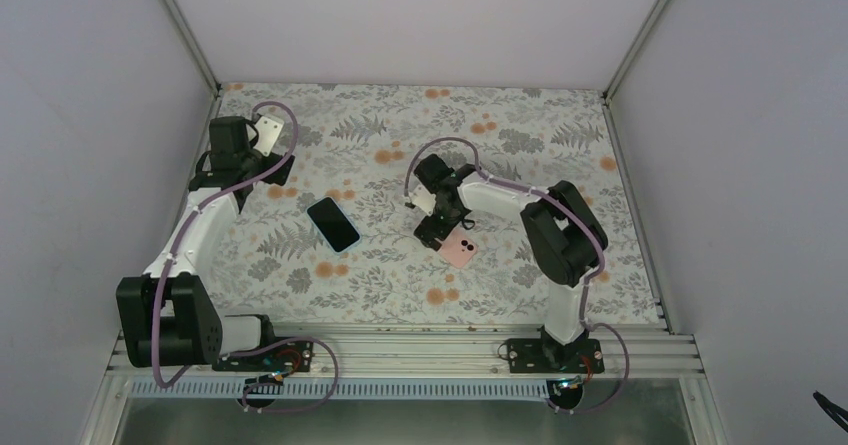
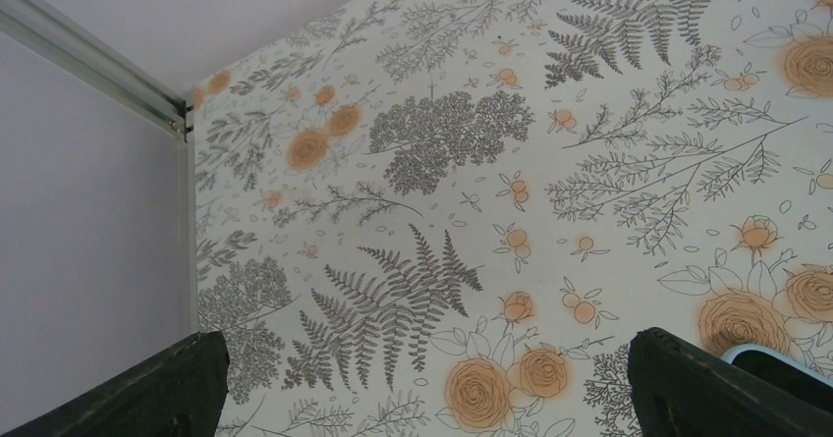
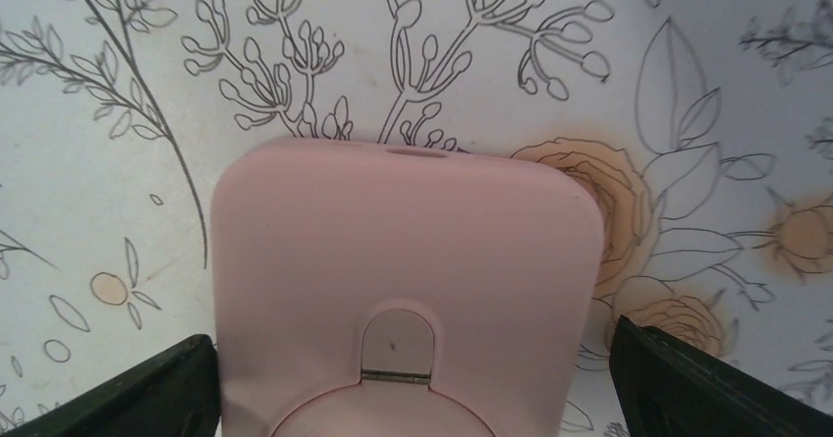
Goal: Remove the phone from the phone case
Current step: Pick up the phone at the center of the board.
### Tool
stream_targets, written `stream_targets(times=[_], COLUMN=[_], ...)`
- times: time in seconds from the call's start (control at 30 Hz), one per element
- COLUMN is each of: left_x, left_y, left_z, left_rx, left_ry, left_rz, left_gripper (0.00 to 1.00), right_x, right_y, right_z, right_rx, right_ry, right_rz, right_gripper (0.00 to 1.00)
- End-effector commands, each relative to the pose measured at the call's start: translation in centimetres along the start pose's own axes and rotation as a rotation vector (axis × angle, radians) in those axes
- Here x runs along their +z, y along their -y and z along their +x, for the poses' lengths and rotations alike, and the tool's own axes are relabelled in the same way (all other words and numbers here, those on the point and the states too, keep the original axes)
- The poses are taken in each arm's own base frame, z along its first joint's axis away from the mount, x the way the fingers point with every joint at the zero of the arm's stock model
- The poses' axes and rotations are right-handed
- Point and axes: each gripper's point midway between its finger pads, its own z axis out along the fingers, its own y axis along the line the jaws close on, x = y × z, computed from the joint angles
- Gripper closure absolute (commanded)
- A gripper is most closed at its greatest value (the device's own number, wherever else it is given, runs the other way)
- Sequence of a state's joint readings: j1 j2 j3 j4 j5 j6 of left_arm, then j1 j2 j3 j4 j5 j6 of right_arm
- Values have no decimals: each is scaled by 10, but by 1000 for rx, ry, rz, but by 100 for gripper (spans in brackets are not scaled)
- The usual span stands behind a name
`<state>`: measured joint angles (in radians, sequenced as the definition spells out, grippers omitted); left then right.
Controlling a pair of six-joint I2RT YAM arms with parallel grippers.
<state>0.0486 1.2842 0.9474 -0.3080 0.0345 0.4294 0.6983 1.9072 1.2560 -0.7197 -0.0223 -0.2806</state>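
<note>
Pink phone case (image 3: 403, 260) lies back-up between the wide-spread fingers of my right gripper (image 3: 413, 398), unclamped, its lower end cut off and its inside hidden. At nine o'clock from it, the phone (image 1: 333, 223) lies bare on the floral table (image 1: 520, 295). My left gripper (image 2: 422, 398), toward ten o'clock of the phone, gapes empty

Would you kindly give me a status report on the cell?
Left gripper open, empty. Right gripper open over pink case. Phone lies apart, screen up. No obstruction seen.
</note>
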Motion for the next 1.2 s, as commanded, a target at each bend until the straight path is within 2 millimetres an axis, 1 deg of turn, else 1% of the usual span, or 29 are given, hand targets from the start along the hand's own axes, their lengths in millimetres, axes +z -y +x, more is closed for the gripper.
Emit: stream_targets(times=[0.0,0.13,0.23,0.37,0.43,0.5,0.57,0.63,0.7,0.73,0.77,0.8,0.87,0.93,1.0,1.07,1.1,1.17], left_x=[3,4,5,6,5,5,4,3,1,-1,-4,-9,-21,-37,-60,-78,-85,-95], left_y=[1,2,2,3,3,3,2,3,6,11,18,30,47,63,74,82,86,95], left_z=[-1,1,2,2,0,0,0,-1,-4,-7,-12,-19,-38,-63,-90,-109,-116,-132], left_rx=[-6,-1,-1,-5,-1,10,25,38,42,45,51,60,98,162,218,238,240,241], left_ry=[12,9,10,11,14,13,9,8,15,27,49,87,177,305,481,638,699,803], left_rz=[8,9,7,13,15,16,17,23,47,74,112,175,215,207,179,166,171,195], left_gripper=[0,0,0,0,0,0,0,0,0,0,0,0,0,0,0,0,0,0], right_x=[4,4,7,21,28,32,28,20,4,-9,-24,-39,-79,-124,-161,-192,-208,-236], right_y=[-12,-13,-9,-3,-1,0,4,8,13,16,18,22,34,54,76,96,104,112], right_z=[-4,-8,-11,-7,-5,-2,-6,-12,-25,-35,-45,-55,-79,-101,-114,-123,-127,-132], right_rx=[-1,2,6,16,20,22,28,33,37,39,45,52,77,119,163,193,203,206], right_ry=[2,7,13,-21,-42,-49,-26,8,70,118,168,219,336,456,533,597,632,703], right_rz=[-92,-101,-80,-50,-42,-33,-12,6,14,14,1,-18,-57,-107,-169,-223,-251,-311], right_gripper=[0,0,0,1,6,15,25,30,35,38,40,41,44,47,48,48,48,48])
